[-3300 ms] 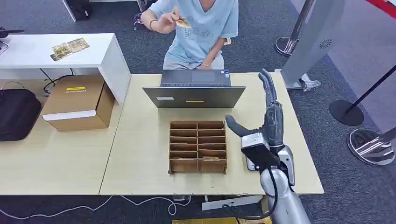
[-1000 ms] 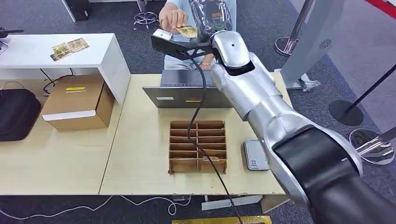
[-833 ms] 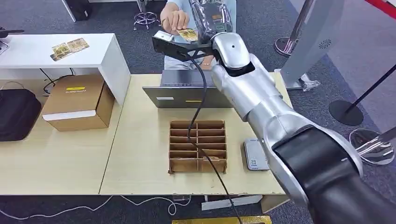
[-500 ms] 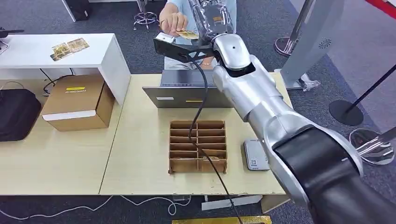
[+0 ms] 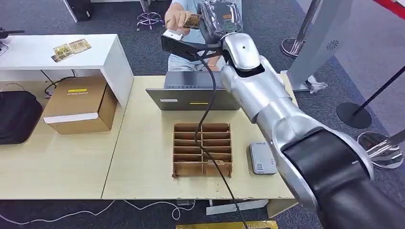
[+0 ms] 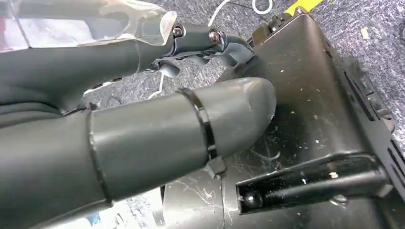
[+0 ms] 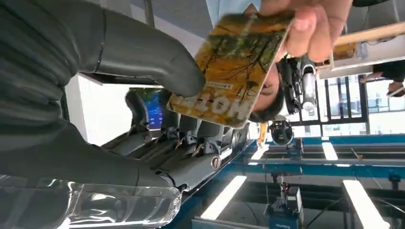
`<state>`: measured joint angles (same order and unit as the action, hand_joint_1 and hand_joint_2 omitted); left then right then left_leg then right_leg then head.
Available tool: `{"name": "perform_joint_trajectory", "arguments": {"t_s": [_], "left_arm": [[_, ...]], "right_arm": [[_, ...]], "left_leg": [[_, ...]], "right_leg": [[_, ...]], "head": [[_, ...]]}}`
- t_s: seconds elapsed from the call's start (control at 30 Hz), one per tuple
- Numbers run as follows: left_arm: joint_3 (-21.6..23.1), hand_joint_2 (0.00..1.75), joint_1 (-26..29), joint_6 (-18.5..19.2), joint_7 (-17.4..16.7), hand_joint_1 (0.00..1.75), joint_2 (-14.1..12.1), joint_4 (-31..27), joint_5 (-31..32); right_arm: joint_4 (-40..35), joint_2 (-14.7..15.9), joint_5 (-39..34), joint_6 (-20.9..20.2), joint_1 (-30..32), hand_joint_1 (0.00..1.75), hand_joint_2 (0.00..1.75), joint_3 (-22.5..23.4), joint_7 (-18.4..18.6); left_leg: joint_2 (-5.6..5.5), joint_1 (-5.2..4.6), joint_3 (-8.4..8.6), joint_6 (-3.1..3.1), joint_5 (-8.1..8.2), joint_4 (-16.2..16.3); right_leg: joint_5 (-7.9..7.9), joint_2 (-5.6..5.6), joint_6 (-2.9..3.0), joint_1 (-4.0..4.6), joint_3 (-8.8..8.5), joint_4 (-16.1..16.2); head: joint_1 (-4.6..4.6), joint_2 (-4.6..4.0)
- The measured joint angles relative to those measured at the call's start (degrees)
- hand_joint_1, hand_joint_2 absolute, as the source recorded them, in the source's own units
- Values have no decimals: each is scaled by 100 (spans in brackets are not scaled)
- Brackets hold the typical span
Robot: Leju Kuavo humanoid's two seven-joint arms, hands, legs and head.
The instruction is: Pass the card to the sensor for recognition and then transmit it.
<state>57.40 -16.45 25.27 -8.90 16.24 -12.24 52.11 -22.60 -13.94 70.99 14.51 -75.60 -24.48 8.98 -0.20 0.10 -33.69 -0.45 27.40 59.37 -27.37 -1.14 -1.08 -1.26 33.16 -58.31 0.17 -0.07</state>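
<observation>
The right hand [image 7: 143,109] pinches a yellow-brown printed card [image 7: 234,71] between its thick grey thumb and darker fingers, near the top centre of the head view; a person's hand [image 7: 305,24] grips the card's opposite edge. The left hand [image 6: 143,129] lies beside dark machine parts, its fingers open with nothing between them. Lower in the head view, a grey flat card sensor [image 5: 262,158] lies on the pale wooden table [image 5: 143,143] at lower right, just beside a brown cardboard divider tray [image 5: 202,150]. Behind the tray stands a grey laptop [image 5: 193,90].
</observation>
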Motion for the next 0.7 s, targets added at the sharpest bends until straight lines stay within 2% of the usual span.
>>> {"name": "perform_joint_trajectory", "arguments": {"t_s": [0.5,0.7], "left_arm": [[-48,0,0,15,0,0,0,0,20],[-98,0,3,13,-15,0,0,0,-79]], "right_arm": [[-2,4,-61,-20,2,175,175,48,-105],[-13,11,-446,61,6,175,175,219,-380]], "left_leg": [[1,0,1,0,0,0],[0,0,1,0,0,0]], "right_leg": [[0,0,0,0,0,-1],[0,0,0,0,0,0]], "head": [[0,0],[0,0]]}}
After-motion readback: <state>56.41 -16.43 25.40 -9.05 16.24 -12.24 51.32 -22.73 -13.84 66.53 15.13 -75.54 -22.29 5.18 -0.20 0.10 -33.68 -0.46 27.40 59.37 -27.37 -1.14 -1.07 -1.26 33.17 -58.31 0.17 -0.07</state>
